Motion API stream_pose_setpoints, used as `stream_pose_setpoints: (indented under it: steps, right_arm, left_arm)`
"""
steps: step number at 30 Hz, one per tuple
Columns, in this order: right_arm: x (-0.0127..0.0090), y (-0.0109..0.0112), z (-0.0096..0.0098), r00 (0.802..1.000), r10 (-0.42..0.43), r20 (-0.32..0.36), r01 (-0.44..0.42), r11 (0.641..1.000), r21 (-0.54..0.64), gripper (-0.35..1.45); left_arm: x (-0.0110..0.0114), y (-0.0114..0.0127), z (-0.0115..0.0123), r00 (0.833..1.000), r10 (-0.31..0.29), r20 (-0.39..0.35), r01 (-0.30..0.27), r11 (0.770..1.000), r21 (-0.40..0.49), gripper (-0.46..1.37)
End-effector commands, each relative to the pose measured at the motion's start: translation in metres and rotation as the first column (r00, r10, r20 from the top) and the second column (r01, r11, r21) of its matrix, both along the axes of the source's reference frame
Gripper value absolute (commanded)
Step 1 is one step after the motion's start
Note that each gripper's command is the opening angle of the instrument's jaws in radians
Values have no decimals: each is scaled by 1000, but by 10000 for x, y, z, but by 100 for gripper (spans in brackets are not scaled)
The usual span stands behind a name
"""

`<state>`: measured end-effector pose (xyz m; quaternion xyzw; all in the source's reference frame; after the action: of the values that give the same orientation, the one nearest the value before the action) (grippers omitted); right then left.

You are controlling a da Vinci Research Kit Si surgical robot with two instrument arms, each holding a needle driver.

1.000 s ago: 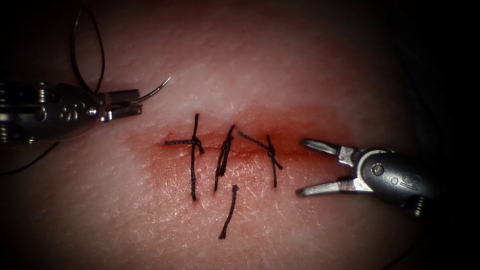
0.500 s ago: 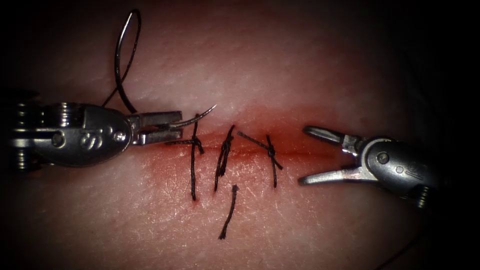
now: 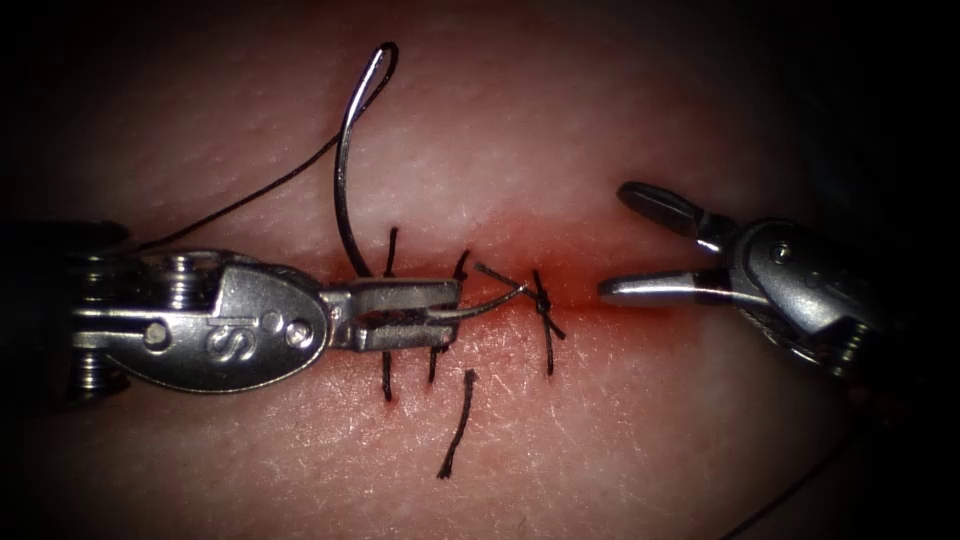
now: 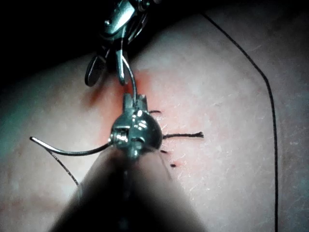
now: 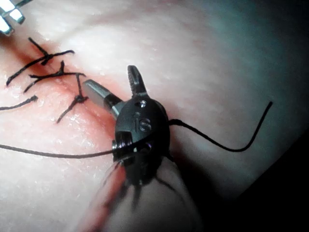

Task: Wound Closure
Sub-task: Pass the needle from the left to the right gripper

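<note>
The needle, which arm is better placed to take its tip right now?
Probably the right: the right tool hangs open just right of the needle tip, holding nothing. The left tool grips the needle mid-curve above the tissue.

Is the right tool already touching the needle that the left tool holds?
Apart. In the endoscope view, bare tissue shows between the needle tip and the open right tool. The left tool grips the needle.
</note>
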<state>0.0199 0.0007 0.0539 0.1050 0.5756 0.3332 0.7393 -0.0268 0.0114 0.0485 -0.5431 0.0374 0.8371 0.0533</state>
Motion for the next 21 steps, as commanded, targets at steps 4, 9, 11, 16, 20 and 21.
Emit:
stream_pose_setpoints:
  steps: [4, 9, 11, 16, 20, 21]
  right_arm:
    - [6, -1, -1, 999, 0, -53, 5, 996, 90, 71]
    - [15, 2, -2, 992, 8, -126, 15, 983, 183, 65]
    - [25, 3, -5, 979, 34, -202, 9, 978, 210, 63]
    - [38, 5, -14, 966, 31, -256, 30, 972, 232, 63]
    - [43, 7, -18, 962, 33, -271, 34, 971, 238, 63]
    - [45, 8, -20, 960, 32, -279, 37, 970, 239, 63]
  left_arm:
    - [-6, -2, -5, 998, 39, 47, -39, 999, -13, -35]
    - [-19, -6, -6, 994, 68, 79, -66, 997, -29, -35]
    - [-25, -10, -3, 992, 82, 91, -80, 996, -36, -35]
    - [-28, -15, -1, 989, 112, 98, -106, 993, -58, -35]
    - [-27, -16, 0, 988, 118, 101, -112, 992, -65, -35]
    - [-27, -16, 0, 988, 119, 101, -112, 992, -65, -35]
